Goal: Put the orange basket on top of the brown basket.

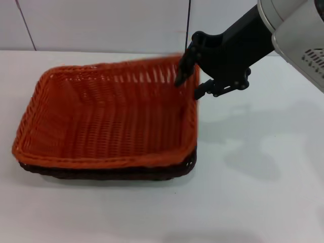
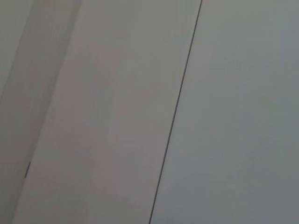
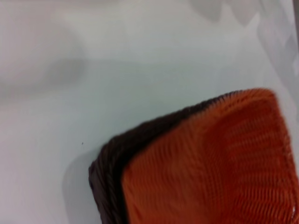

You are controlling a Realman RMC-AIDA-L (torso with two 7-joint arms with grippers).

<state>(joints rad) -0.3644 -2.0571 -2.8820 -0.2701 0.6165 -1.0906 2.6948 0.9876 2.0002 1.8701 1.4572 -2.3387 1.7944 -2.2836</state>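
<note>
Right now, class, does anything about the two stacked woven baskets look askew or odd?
The bright orange woven basket sits tilted in the dark brown woven basket: its far right corner is raised at the right gripper, whose fingers straddle the rim there. The brown rim shows only along the near and right edges.

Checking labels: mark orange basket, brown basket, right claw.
orange basket (image 1: 106, 121), head view, woven floor.
brown basket (image 1: 109, 173), head view, near rim under the orange one.
right claw (image 1: 195, 81), head view, between fingertips at the orange basket's far right corner.
</note>
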